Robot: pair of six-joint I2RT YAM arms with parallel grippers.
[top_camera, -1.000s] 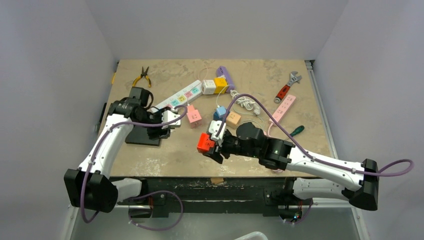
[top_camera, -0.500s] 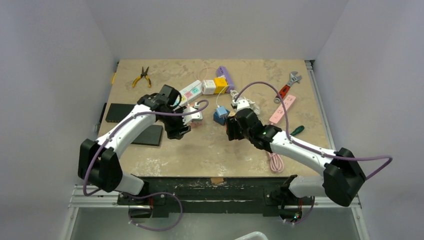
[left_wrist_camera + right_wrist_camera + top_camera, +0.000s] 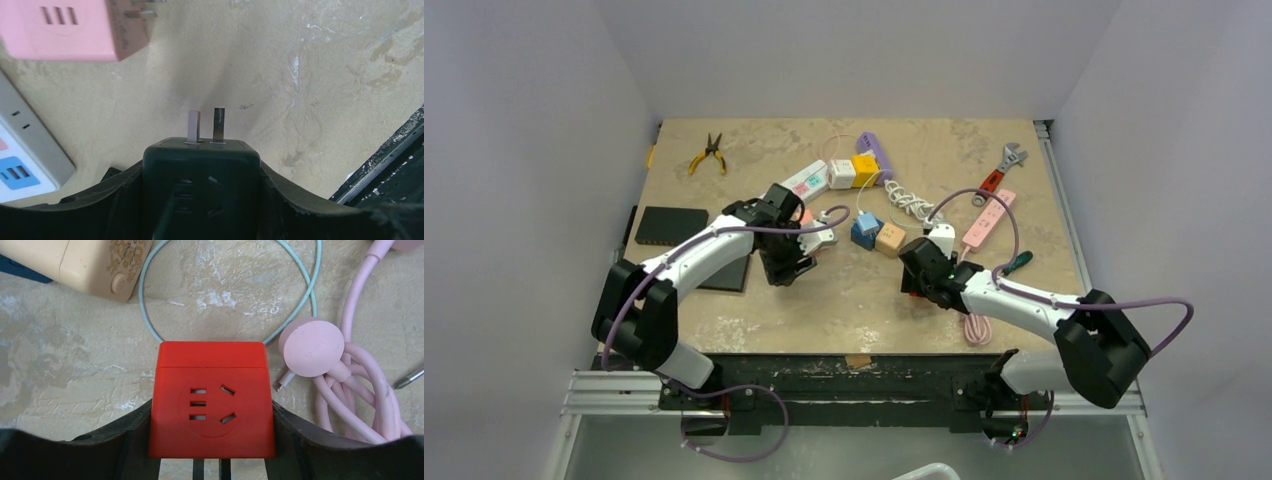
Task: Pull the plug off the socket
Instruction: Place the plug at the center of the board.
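Left end effector (image 3: 201,197) clamps a black plastic cube plug (image 3: 201,167), two bare metal prongs (image 3: 218,125) pointing ahead. Right end effector (image 3: 211,442) clamps a red plastic cube socket (image 3: 211,390); pink cable (image 3: 360,390) lies right of it.

**Counter: off-task items**

Yellow-handled pliers (image 3: 709,153) are noted far left on the counter (image 3: 844,300), and a red-handled wrench (image 3: 999,172) far right. A pink power strip (image 3: 988,218) is laid just below the wrench, with a green-handled screwdriver (image 3: 1016,262) nearer the front. A white power strip (image 3: 807,181) is angled mid-counter, with white (image 3: 842,174) and yellow (image 3: 865,168) cubes beside its end. Blue (image 3: 864,229) and tan (image 3: 889,239) cubes are set touching. A black mat (image 3: 671,225) is seen at the left edge. A pink cable (image 3: 975,327) is coiled at the front.
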